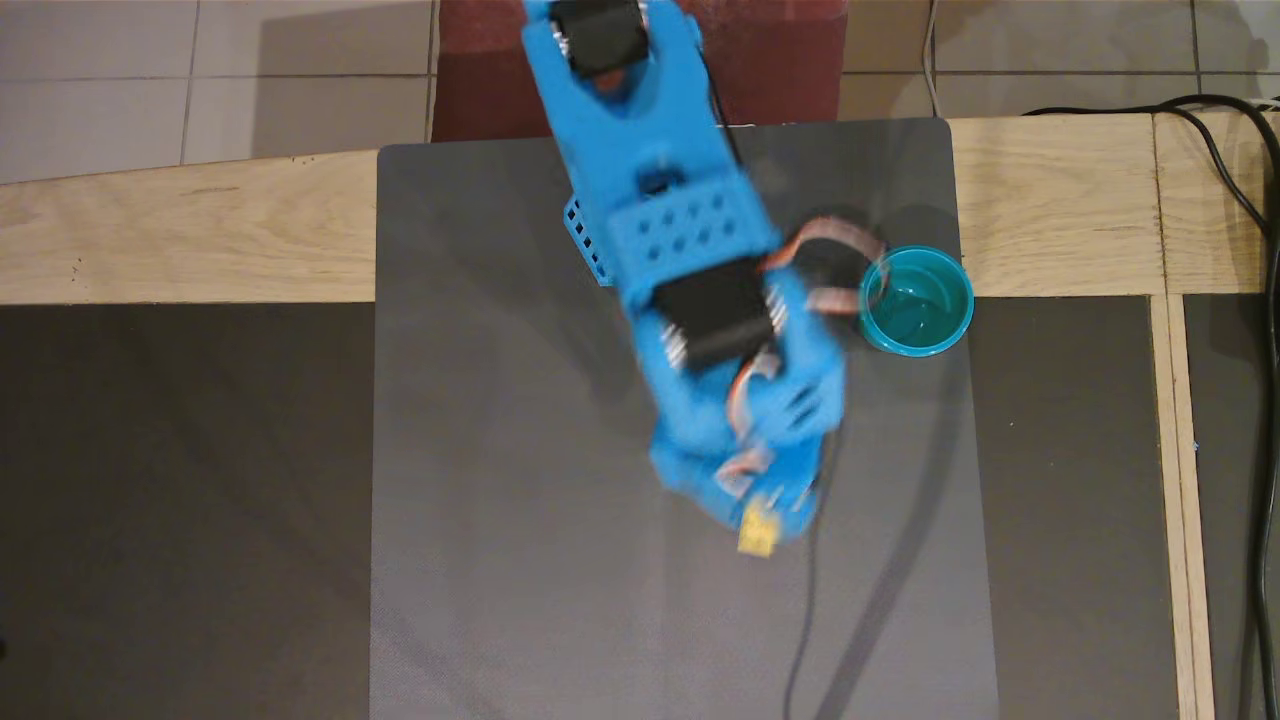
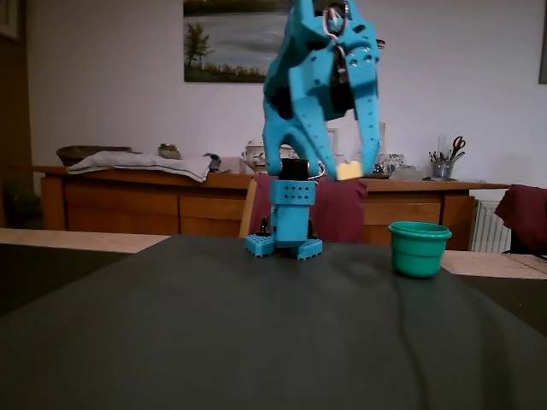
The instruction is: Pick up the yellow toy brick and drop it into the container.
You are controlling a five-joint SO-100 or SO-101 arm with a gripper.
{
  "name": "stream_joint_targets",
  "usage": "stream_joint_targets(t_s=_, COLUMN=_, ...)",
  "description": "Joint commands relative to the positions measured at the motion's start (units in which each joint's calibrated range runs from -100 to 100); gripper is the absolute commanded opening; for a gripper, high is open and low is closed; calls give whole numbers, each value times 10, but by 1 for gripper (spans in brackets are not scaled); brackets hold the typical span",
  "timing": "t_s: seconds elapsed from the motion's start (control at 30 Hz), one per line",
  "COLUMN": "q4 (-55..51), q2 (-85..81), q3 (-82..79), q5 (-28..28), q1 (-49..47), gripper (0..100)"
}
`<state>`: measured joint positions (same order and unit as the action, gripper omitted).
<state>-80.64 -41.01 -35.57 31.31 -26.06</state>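
Observation:
My blue gripper (image 2: 349, 169) is shut on the yellow toy brick (image 2: 349, 170), which hangs high above the dark mat. From above, the yellow toy brick (image 1: 757, 532) pokes out at the tip of the gripper (image 1: 762, 528), blurred by motion. The container, a teal cup (image 1: 917, 300), stands on the mat's right edge, up and to the right of the brick in the overhead view. In the fixed view the cup (image 2: 419, 248) sits low and to the right of the raised gripper.
A grey mat (image 1: 520, 500) covers the wooden table (image 1: 180, 240). A thin shadow (image 1: 805, 610) runs across the mat below the gripper. Cables lie at the right edge. The arm's base (image 2: 286, 226) stands at the mat's far side.

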Motion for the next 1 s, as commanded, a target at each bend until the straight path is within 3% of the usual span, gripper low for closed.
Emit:
stream_joint_targets(t_s=0.0, q4=-45, q2=-27, q3=25, q5=-19, q1=-49, gripper=0)
stream_joint_targets(t_s=0.2, q4=-113, q2=-46, q3=25, q5=-71, q1=-163, gripper=0)
stream_joint_targets(t_s=0.6, q4=-135, q2=-38, q3=29, q5=-168, q1=-353, gripper=0)
stream_joint_targets(t_s=0.97, q4=-79, q2=-35, q3=18, q5=-173, q1=-367, gripper=0)
